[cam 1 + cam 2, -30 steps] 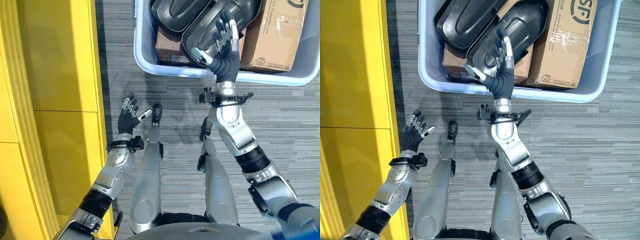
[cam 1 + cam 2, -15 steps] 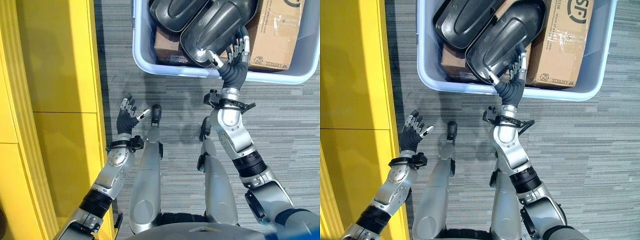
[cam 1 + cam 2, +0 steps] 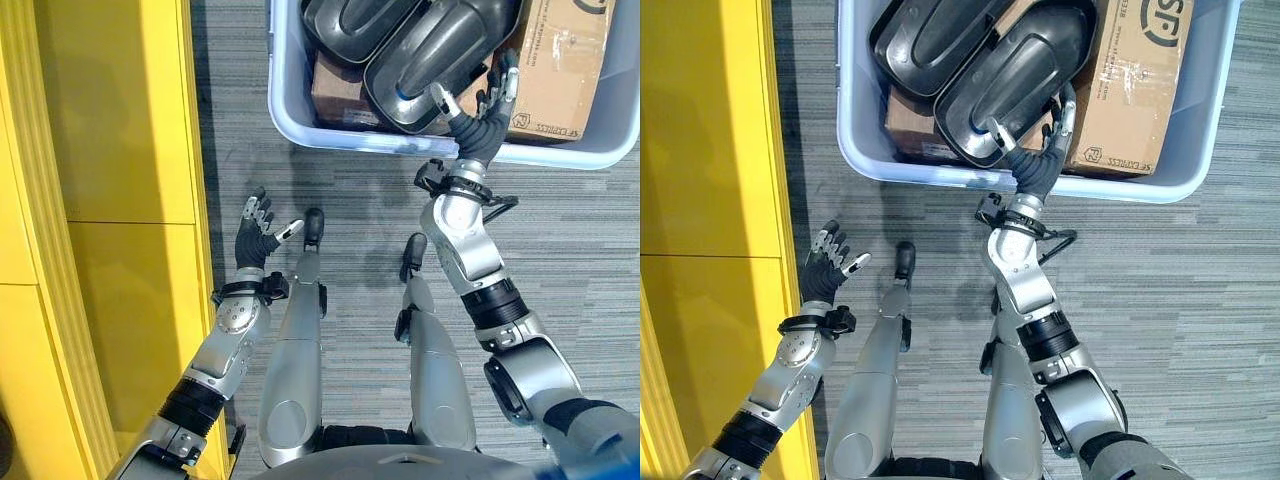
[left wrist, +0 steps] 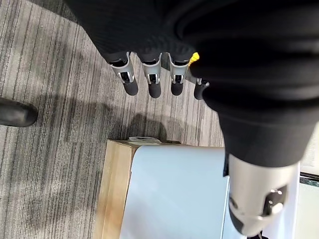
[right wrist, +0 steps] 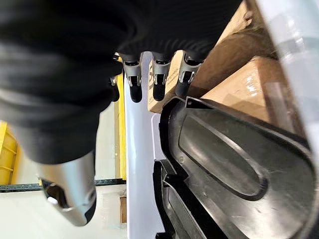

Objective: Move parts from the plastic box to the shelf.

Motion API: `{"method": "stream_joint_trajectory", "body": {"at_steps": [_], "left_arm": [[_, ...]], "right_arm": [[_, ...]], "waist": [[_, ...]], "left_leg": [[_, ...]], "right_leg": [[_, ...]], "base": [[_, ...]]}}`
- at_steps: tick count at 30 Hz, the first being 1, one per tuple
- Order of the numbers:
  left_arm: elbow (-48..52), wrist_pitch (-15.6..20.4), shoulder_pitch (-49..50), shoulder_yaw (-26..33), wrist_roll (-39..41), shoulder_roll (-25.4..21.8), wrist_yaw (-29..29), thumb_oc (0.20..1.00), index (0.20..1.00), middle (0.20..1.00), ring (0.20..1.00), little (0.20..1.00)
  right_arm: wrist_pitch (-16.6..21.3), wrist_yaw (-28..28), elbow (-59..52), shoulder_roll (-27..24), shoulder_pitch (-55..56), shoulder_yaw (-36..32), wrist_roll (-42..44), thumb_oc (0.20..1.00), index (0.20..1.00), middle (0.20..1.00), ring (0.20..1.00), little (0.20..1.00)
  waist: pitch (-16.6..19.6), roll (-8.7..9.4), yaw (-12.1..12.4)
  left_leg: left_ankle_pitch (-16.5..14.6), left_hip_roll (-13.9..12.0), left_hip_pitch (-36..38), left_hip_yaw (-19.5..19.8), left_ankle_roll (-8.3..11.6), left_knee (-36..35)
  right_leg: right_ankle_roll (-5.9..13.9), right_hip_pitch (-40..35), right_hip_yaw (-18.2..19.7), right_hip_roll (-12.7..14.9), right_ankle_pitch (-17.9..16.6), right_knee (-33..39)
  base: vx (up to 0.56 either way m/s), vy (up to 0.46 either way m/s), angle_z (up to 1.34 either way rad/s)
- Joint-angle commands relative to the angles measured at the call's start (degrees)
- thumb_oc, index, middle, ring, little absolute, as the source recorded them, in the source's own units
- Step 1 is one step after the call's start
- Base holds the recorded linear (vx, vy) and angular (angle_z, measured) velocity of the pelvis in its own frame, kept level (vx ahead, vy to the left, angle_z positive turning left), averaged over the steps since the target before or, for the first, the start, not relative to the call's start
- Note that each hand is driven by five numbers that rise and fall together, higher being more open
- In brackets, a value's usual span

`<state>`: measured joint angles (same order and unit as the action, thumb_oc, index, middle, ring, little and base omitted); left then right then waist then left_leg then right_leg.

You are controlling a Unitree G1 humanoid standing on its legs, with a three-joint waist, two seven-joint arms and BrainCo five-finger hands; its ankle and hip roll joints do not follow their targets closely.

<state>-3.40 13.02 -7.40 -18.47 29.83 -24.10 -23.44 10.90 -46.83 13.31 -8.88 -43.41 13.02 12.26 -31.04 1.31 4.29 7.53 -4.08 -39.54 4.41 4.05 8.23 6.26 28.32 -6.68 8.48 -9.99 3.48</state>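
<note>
**Right hand slips from on top of the black part to its near edge**

The nearer black moulded plastic shell part [image 3: 1015,85] lies tilted in the pale blue plastic box [image 3: 858,120], resting partly on a second black shell part [image 3: 930,40] toward the box's far left and on the brown cardboard cartons [image 3: 1135,85] packed beneath and to the right. A second ago the right hand [image 3: 482,118] lay spread over the middle of that nearer shell; half a second ago it had drawn back toward the near rim; now it sits just at the shell's lower right edge, over the box's near wall, between the shell and the larger carton. Its fingers are straight and spread and its thumb [image 3: 441,97] points up against the shell's rim, with nothing gripped. The right wrist view agrees: the fingertips [image 5: 158,89] hang extended above the carton edge, with the shell's rim just beside them and not enclosed.

The shell itself looks to have kept its place, so no part has left the box yet. My reading is that the hand is shifting from a flat touch on top to an edge grasp, thumb over the lip and fingers under it.

The left hand [image 3: 258,228] hangs with relaxed, open fingers above the grey striped carpet [image 3: 330,180], near the yellow shelf panel [image 3: 110,200], in the same place as before and holding nothing
</note>
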Motion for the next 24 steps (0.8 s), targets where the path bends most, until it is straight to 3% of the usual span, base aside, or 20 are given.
{"method": "stream_joint_trajectory", "body": {"at_steps": [1,24], "left_arm": [[6.53,2.44,4.0,-1.47,-1.09,-1.92,-0.71,1.0,1.0,1.0,1.0,1.0],[5.47,2.85,2.67,-3.39,0.25,-1.9,-1.12,1.0,1.0,1.0,1.0,1.0]], "right_arm": [[2.43,-1.81,-1.78,-0.02,-0.78,-3.96,-0.65,1.0,1.0,1.0,1.0,1.0],[2.38,-4.37,19.28,-1.9,-12.49,-6.21,6.56,1.0,1.0,1.0,1.0,1.0]], "waist": [[1.24,-1.5,1.24],[1.24,-2.43,2.41]], "left_leg": [[-3.68,0.32,0.6,-1.57,-0.84,1.14],[-4.54,0.91,-1.75,-1.44,-1.38,2.83]], "right_leg": [[2.24,-2.05,1.44,3.3,7.88,-8.64],[2.13,-0.19,1.38,3.34,8.36,-9.85]], "base": [[0.0,0.0,0.0],[0.0,0.0,0.0]]}}
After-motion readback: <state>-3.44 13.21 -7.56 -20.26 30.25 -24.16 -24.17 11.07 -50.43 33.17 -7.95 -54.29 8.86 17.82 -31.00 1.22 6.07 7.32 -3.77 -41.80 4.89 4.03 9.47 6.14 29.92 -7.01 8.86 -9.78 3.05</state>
